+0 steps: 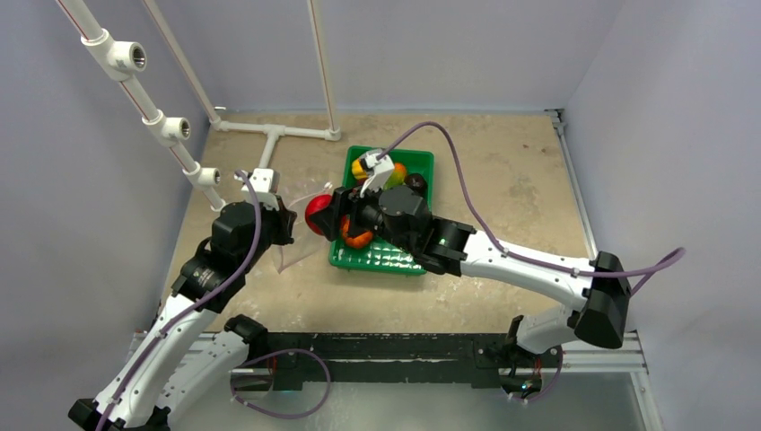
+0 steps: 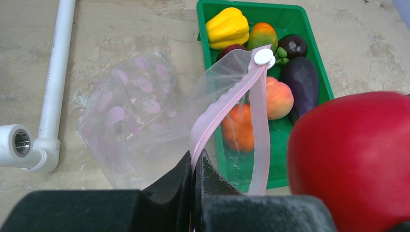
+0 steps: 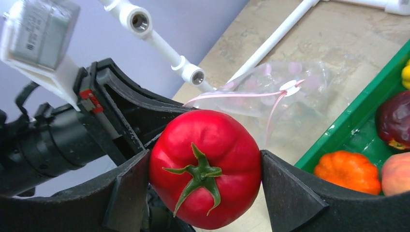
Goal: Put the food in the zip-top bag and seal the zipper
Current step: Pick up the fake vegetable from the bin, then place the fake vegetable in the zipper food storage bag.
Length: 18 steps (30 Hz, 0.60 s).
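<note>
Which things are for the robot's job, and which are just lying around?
For the job: round red plastic tomato, clear floppy plastic bag, its pink zipper strip, yellow toy pepper, purple toy eggplant, green plastic tray.
Just lying about: white plastic pipes.

We find no legible text; grey label on the white bracket, up-left of the right claw, carries print; too blurred to read.
</note>
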Tool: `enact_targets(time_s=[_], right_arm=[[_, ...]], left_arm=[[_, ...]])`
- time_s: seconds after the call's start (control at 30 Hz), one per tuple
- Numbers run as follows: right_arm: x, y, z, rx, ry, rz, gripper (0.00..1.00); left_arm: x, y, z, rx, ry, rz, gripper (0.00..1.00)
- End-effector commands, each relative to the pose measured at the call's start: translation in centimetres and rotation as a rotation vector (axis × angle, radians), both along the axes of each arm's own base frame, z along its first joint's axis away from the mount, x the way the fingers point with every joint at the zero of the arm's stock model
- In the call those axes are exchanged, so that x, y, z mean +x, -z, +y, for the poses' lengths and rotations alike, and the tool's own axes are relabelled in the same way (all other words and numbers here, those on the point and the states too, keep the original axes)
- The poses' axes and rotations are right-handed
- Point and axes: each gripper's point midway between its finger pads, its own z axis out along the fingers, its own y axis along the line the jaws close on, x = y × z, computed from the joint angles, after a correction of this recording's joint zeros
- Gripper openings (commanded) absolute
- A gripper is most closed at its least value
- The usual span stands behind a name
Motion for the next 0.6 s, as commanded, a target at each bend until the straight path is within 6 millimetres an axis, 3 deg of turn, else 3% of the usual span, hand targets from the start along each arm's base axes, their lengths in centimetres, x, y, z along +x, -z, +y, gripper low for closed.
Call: enact_targets(time_s=[0.0, 0.2, 0.57], right_arm=[[-0.6, -1.1, 1.6, 0.051, -0.059, -0.037, 0.36], [-0.4, 1.0, 3.4, 0.032, -0.078, -0.016, 0.37], [1.0, 4.8, 4.8, -0.022, -0.035, 0.016, 0.50]], left_arm=[[0.4, -0.6, -0.3, -0.016, 0.010, -0.031, 0.00], [0.4, -0.6, -0.3, -0.017, 0.010, -0.032, 0.00], [0.4, -0.5, -0.4, -0.019, 0.011, -0.029, 0.00]])
